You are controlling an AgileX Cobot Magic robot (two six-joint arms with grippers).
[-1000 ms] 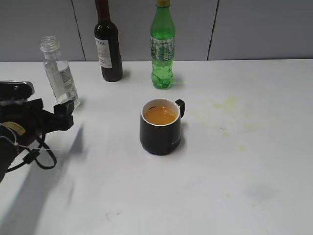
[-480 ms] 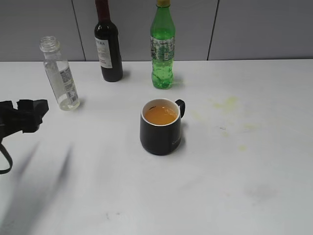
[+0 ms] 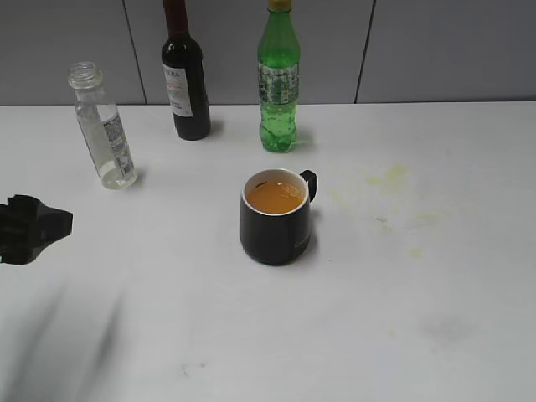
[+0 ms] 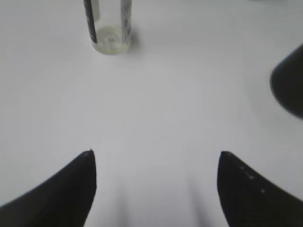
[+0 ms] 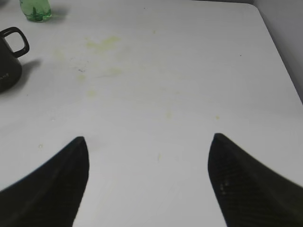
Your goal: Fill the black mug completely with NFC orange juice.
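The black mug (image 3: 275, 218) sits upright mid-tabletop, handle turned to the back right, and I can see NFC orange juice (image 3: 274, 197) inside it, the surface a little below the white rim. By my reading the pour is done or close to it. The small clear bottle (image 3: 102, 126) stands upright off to the mug's back left, looking drained, just a pale film at its base in the left wrist view.

What matters now: the mug lies to the right of my left hand (image 4: 155, 163), which hangs low over the tabletop (image 3: 435, 276) at the left edge of the exterior view, fingers spread wide with nothing between them. The bottle is straight ahead of it, long axis vertical. So the left arm is the nearer one for either thing.

My right hand (image 5: 147, 149) is also spread and empty, over bare tabletop with faint yellowish stains, the mug well off to its left. The dark wine bottle (image 3: 185, 75) and green soda bottle (image 3: 278, 84) stand at the back, untouched.
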